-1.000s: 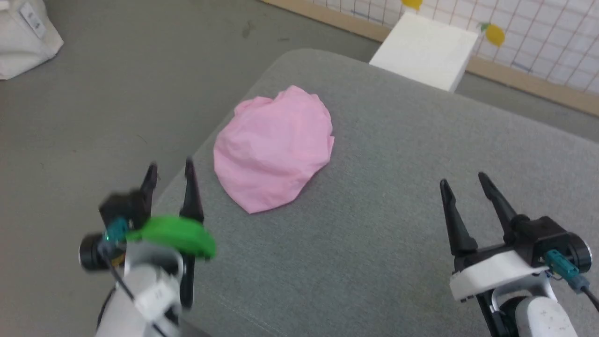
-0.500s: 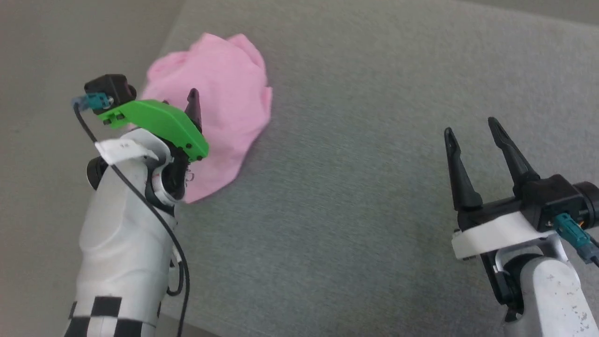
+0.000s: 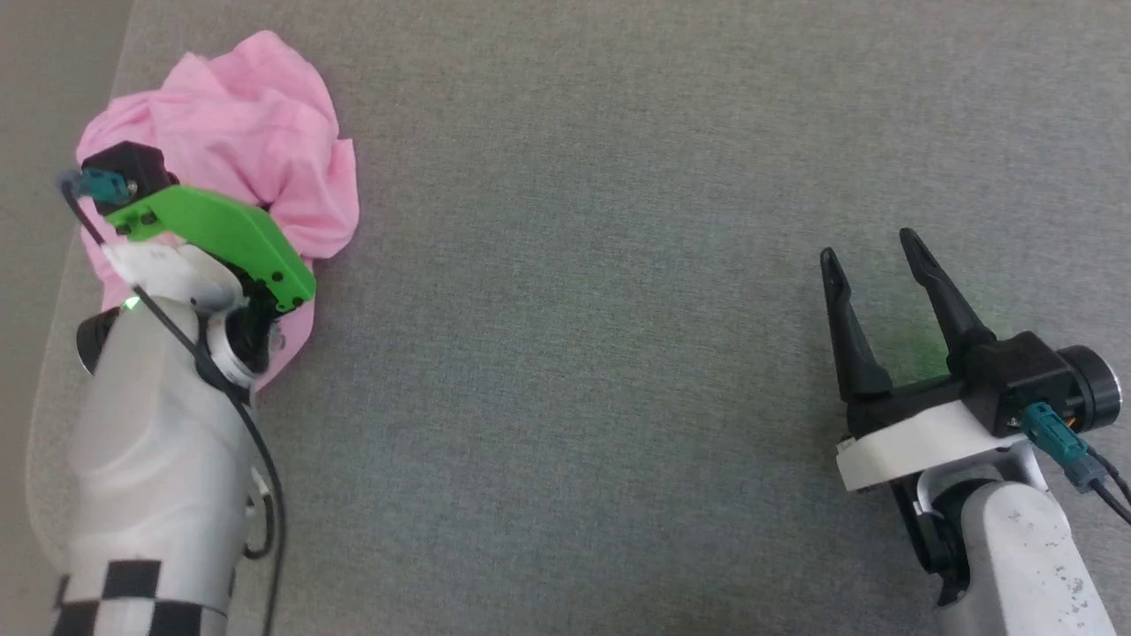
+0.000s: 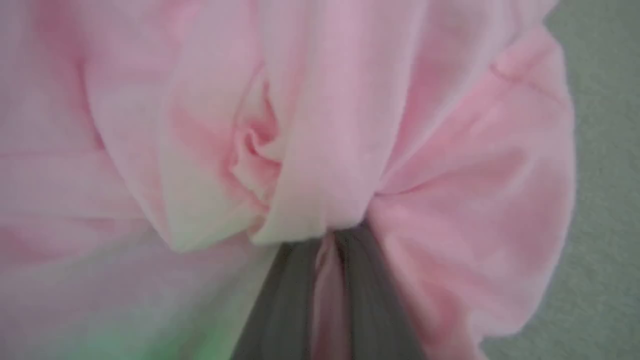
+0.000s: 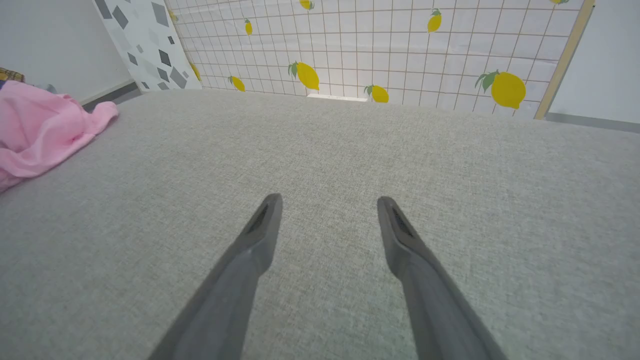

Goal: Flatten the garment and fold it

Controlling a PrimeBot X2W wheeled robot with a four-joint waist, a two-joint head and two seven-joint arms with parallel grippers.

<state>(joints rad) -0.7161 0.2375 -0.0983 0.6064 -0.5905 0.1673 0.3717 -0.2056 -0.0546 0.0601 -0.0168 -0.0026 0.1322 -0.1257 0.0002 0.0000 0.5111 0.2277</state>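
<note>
Left pincer [image 4: 327,245]: pressed together on a fold of the garment [image 3: 256,115], pink cloth wedged between the two dark fingers [image 4: 285,300]. Crumpled heap bunched around that pincer, wrinkled all over. Fingertips buried in the cloth in the head view, under the green bracket [image 3: 221,234] on the wrist. Puckers and folds radiating from the pinch point in the left wrist view, rather blurred there. Lying on the grey fabric cushion [image 3: 618,353], right at its edge on the outer side of the left pincer, with floor [image 3: 35,106] just beyond. Behind the pincer, pale forearm [image 3: 150,442] with a checkered band [image 3: 132,609] lower down.

Right pincer [image 3: 866,246]: spread, nothing between the fingers, pointing forward low over bare cushion. Whether touching the cushion, cannot tell. Well apart from the garment: pink heap far off to this pincer's left and a little ahead, at the left edge of the right wrist view. Straight ahead of the right pincer, past the cushion's far edge, a white gridded wall [image 5: 400,50] printed with lemons [image 5: 507,90]. Left of that, a white panel [image 5: 145,40] with grey shapes.
</note>
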